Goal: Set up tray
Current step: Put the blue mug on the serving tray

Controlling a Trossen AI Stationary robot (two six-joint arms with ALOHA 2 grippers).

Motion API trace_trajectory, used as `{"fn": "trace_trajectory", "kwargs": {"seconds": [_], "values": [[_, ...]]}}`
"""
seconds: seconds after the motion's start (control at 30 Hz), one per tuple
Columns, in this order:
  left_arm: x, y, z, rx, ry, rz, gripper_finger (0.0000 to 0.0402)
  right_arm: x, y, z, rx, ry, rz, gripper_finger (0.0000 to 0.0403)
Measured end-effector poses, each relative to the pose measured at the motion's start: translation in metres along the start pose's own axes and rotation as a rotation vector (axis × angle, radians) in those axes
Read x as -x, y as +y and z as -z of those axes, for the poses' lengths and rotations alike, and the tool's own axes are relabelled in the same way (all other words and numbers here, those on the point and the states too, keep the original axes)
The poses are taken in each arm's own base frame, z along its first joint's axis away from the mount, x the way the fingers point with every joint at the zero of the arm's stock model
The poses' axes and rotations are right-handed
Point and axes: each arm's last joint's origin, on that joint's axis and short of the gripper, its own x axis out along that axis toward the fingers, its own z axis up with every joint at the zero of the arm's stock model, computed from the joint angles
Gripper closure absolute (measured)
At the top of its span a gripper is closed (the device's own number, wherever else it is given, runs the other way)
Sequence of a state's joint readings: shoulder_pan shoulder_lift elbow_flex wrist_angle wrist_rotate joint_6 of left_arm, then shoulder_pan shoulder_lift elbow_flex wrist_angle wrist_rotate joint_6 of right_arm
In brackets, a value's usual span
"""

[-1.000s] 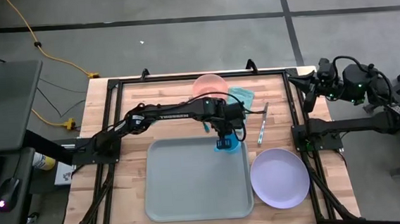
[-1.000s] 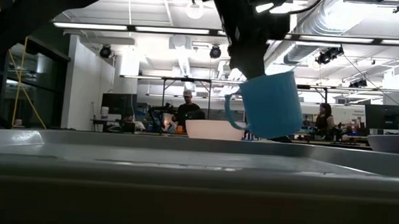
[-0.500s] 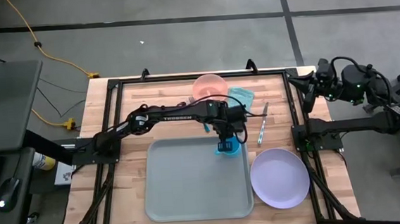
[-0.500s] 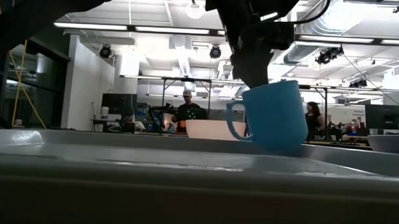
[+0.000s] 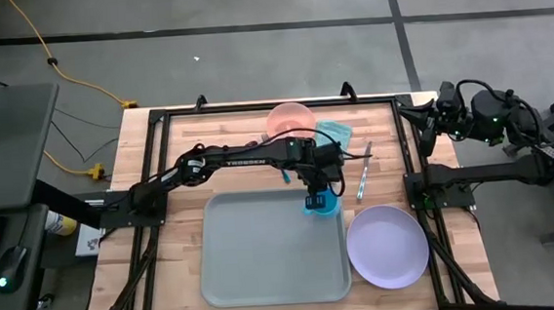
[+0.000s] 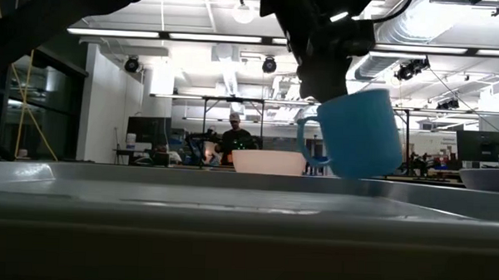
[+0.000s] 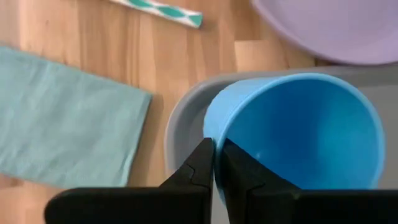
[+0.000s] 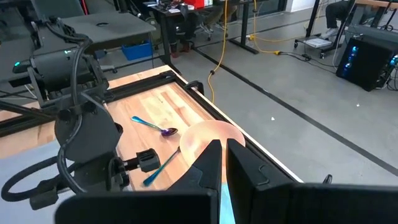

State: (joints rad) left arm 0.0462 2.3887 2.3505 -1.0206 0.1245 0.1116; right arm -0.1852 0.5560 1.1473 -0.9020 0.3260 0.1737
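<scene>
One camera looks straight down on the wooden desk (image 5: pixel 175 240); another sits low at its edge. Both share the blue plastic cup (image 5: pixel 323 204), seen closest from the left wrist.

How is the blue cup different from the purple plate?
The cup is blue, tall and deep; the plate is lavender, wide and shallow. The cup is at the tray's corner, with the left gripper on its rim; the plate lies on the table beside the tray, untouched. Both are round and empty.

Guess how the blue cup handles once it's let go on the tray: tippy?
Blue cup looks rigid, thin-walled plastic, probably light. It hangs tilted from the left gripper pinching its rim, so it may rock. On the tray, likely stable.
</scene>
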Motion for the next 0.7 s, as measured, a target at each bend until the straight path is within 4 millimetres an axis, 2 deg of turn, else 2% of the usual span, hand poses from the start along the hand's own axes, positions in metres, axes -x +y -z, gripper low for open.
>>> {"fn": "trace_trajectory", "kwargs": {"seconds": [0.7], "values": [[-0.0093, 0.0003, 0.0054, -0.059, 0.021, 0.007, 0.0342, 0.0000, -0.0005, 0.0000, 0.018, -0.002, 0.016, 0.0402]]}}
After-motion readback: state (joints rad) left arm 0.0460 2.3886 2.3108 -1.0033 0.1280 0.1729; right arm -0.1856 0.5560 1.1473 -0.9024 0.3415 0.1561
